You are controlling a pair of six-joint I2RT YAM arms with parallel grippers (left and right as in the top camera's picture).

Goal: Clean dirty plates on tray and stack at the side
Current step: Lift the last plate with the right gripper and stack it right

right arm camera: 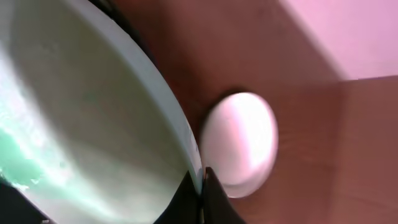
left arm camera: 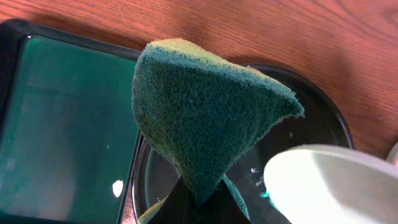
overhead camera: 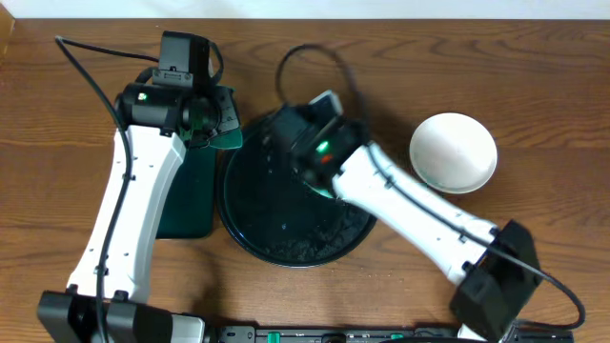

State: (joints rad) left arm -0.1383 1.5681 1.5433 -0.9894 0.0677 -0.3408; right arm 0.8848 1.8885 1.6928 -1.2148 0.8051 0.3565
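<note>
Brown wood table (overhead camera: pixel 76 57) fills the view from above. The big round black tray (overhead camera: pixel 257 224) sits in the middle. The right claw (overhead camera: pixel 310 129) hangs over the far side of it, and from up here you cannot tell what it grips. One white plate (overhead camera: pixel 454 152) lies flat and face up on the table. It is to the right of the round tray and well apart from it. The left claw (overhead camera: pixel 217 122) is at the round tray's far left edge, pinching a green sponge (overhead camera: pixel 227 133). A small tray (overhead camera: pixel 186 200) lies just to the left of the round one.

From the left wrist, the left claw is pressed tight on the sponge, which sticks up in a pointy fold. The small tray is on the left and the round tray is behind the sponge. The held plate (left arm camera: pixel 329 183) shows low on the right. It is tipped and seen almost from its side, over the round tray.

From the right wrist, the right claw pinches the rim of the held plate. That plate stands tipped up on its edge, with its hollow face toward the camera. It has a teal smear (right arm camera: pixel 15 162). It is round, so it has no long side. Past its rim, the white plate lies on the table.
</note>
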